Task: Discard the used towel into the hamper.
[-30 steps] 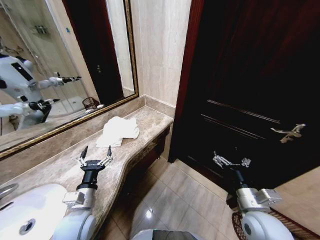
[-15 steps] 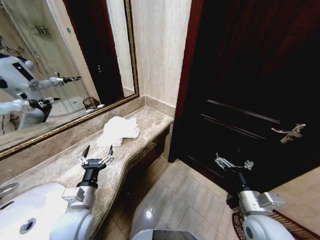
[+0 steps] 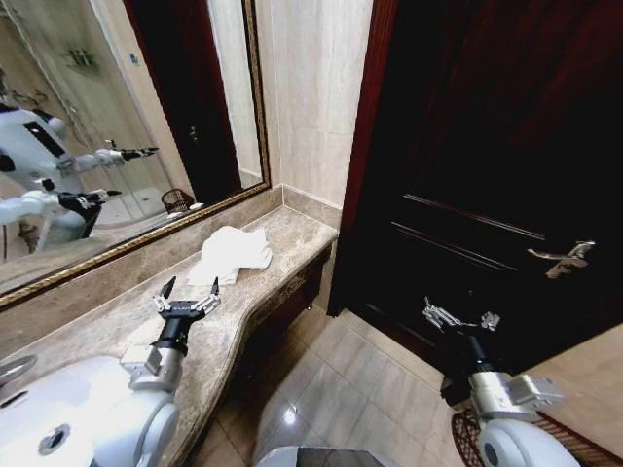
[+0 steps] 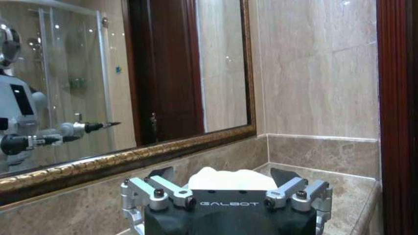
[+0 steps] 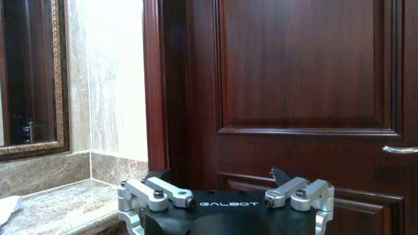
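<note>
Towel (image 3: 234,255) on marble counter (image 3: 117,326); both grippers' fingers spread; hamper (image 3: 465,438) perhaps bottom-right.

Towel (image 3: 232,255): soft white cloth, ahead of the left gripper (image 3: 188,295). Counter (image 3: 117,326): polished veined brown stone, beneath that gripper. Door (image 3: 487,146): glossy dark wood, ahead of the right gripper (image 3: 459,316). Floor (image 3: 341,389): shiny tile. Gripper fingers (image 4: 297,188): black tips on silver metal linkages.

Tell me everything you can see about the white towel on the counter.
The towel is white, soft-looking cloth, loosely folded into a rumpled heap. It lies on the marble counter near its far end, close to the mirror. The left gripper, fingers open, points at it from short of it without touching. Nothing rests on it.
</note>
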Motion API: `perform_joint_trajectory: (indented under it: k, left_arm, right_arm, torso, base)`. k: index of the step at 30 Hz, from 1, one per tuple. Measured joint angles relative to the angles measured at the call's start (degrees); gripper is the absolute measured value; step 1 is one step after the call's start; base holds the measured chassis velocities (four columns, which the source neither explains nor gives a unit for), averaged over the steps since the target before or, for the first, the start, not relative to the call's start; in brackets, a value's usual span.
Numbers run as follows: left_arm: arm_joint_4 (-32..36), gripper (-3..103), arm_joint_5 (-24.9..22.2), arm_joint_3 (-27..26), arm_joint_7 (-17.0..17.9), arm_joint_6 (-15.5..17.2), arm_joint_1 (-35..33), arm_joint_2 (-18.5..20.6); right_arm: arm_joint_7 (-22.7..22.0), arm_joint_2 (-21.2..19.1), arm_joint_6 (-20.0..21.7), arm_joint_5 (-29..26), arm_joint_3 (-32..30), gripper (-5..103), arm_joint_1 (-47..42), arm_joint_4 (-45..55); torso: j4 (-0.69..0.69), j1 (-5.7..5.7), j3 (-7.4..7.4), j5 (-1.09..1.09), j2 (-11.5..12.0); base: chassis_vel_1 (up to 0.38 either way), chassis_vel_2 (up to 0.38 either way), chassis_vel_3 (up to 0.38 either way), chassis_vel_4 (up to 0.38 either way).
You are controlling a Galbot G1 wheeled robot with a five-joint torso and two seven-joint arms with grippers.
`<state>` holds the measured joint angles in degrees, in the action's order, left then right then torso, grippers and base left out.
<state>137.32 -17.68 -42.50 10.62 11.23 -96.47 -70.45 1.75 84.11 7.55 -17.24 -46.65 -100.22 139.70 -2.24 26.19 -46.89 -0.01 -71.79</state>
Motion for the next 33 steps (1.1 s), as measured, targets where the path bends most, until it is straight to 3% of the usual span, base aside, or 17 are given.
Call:
perform_joint_trajectory:
  k: [14, 21, 33]
  left_arm:
    - [-6.4, 100, -8.3, 0.8, 0.3, 4.4, 9.2, 7.7]
    - [-9.8, 100, -14.0, 1.3, 2.1, 8.3, 13.7, 12.8]
    - [-15.5, 100, -19.3, 0.5, 1.8, 8.4, 16.2, 19.2]
  right_arm:
    - [-1.6, 0.5, 0.6, 0.6, -0.4, 100, 0.7, -0.2]
    - [-2.2, 0.7, 0.9, 1.3, -0.2, 100, 1.6, -0.9]
    - [-2.1, 1.0, 0.4, 2.1, -0.2, 100, 1.8, -2.3]
  torso:
    - [0.00, 0.00, 0.00, -0.01, 0.0]
    - [0.01, 0.01, 0.00, -0.01, 0.0]
    - [0.00, 0.00, 0.00, 0.00, 0.0]
  base:
    - [0.000, 0.000, 0.000, 0.000]
    - [0.000, 0.000, 0.000, 0.000]
    - [0.000, 0.000, 0.000, 0.000]
